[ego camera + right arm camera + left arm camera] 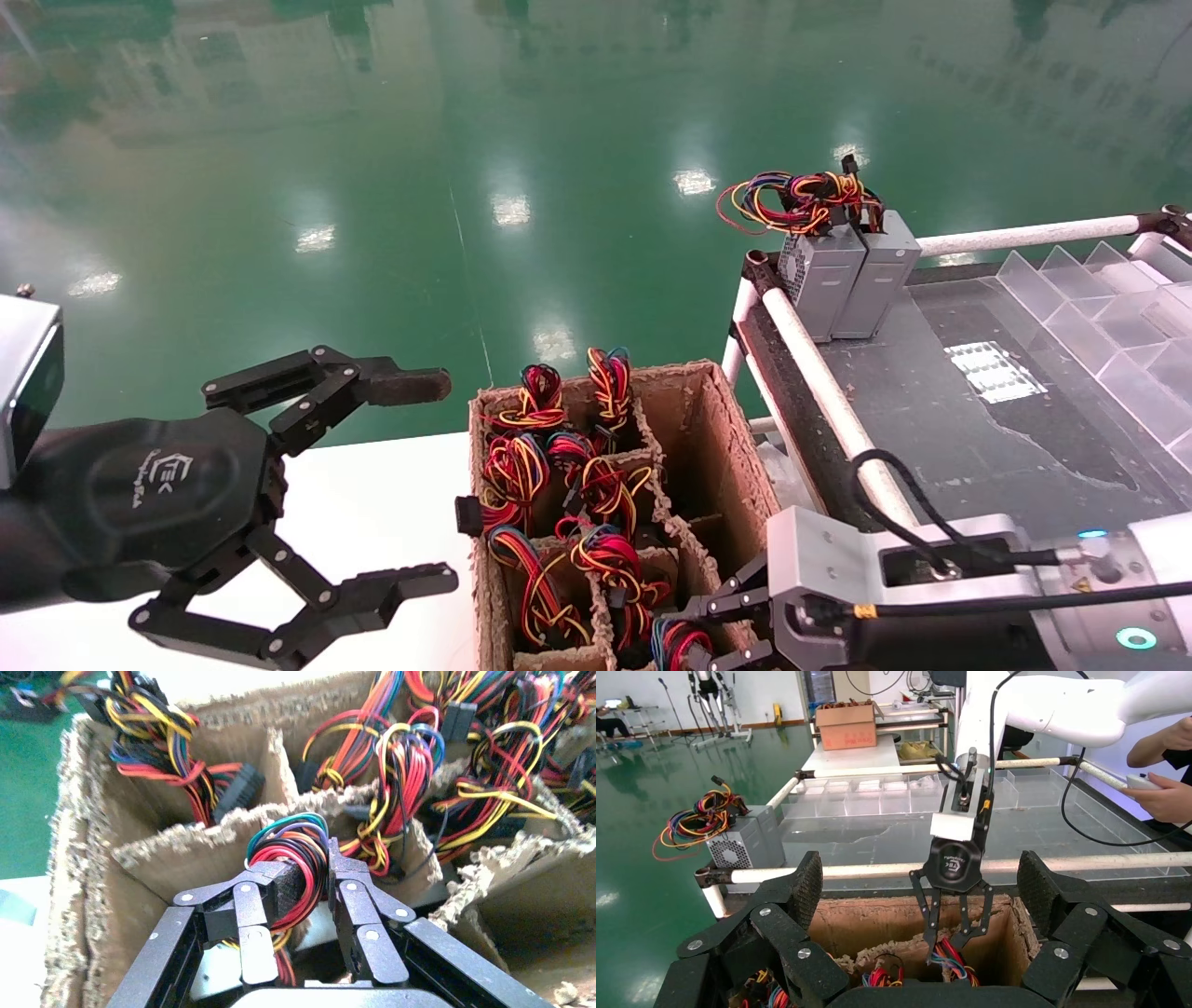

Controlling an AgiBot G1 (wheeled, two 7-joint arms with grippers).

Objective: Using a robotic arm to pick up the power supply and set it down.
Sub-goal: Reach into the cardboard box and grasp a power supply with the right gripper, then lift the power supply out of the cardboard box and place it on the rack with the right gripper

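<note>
— Where is your slim grey metal power supply with the tied loop of red, yellow and blue wires (295, 864)?

— Down in a slot of the torn brown cardboard box (722, 438). Your black right gripper (303, 881) reaches down into that slot and pinches the wire loop between its fingers.

— And your other hand?

— Your black left gripper (410, 480) hangs beside the box over the white table (372, 503), fingers spread wide, holding nothing.

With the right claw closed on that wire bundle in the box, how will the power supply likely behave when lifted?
The right claw grips only the wire loop of the power supply, not its metal body, so the wires would probably flex and the box hang and swing. The body looks metal, likely heavy for its size. The ragged cardboard dividers stand close and may snag it.
</note>
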